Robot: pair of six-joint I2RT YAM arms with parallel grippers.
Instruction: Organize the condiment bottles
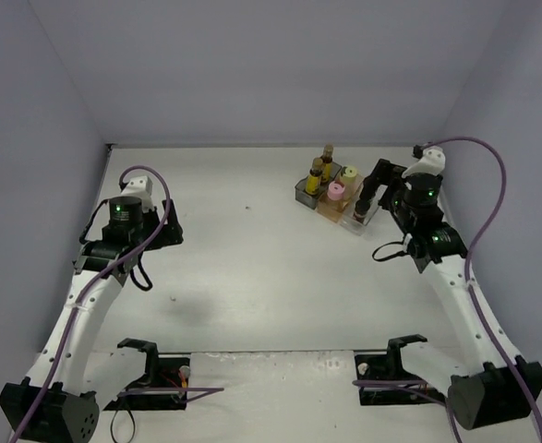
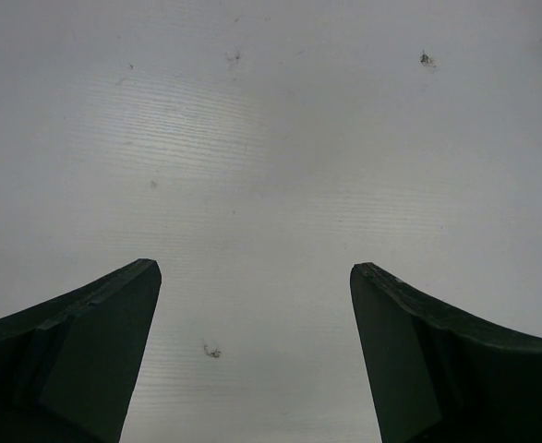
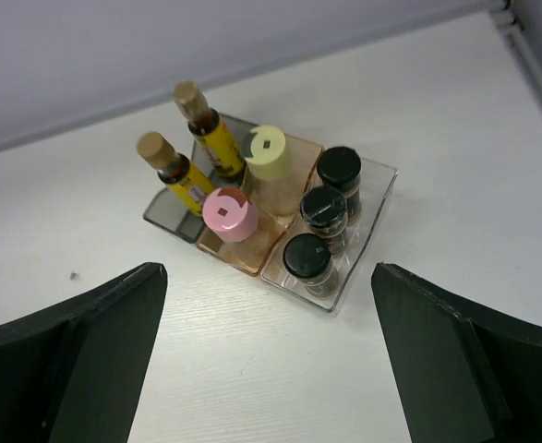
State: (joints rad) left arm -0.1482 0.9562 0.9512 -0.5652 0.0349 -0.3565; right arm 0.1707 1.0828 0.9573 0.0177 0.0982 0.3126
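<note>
While left tool (image 2: 254, 269) and right tool (image 3: 269, 273) gape, condiment bottles (image 3: 229, 214) stand before the latter.

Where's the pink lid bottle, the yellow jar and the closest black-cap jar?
pink-lidded bottle (image 3: 229, 213), right wrist view, on its lid.
pale-yellow jar (image 3: 267, 151), right wrist view, on its lid.
nearest dark-capped jar (image 3: 306, 256), right wrist view, on its cap.

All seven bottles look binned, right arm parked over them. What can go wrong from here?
1. The right gripper hangs open, close to the clear bin. A sideways retreat might clip that bin and shake its three black-capped jars.
2. The two tall bottles in the grey bin are narrow. The bins stand side by side, so a shove could topple them.
</note>
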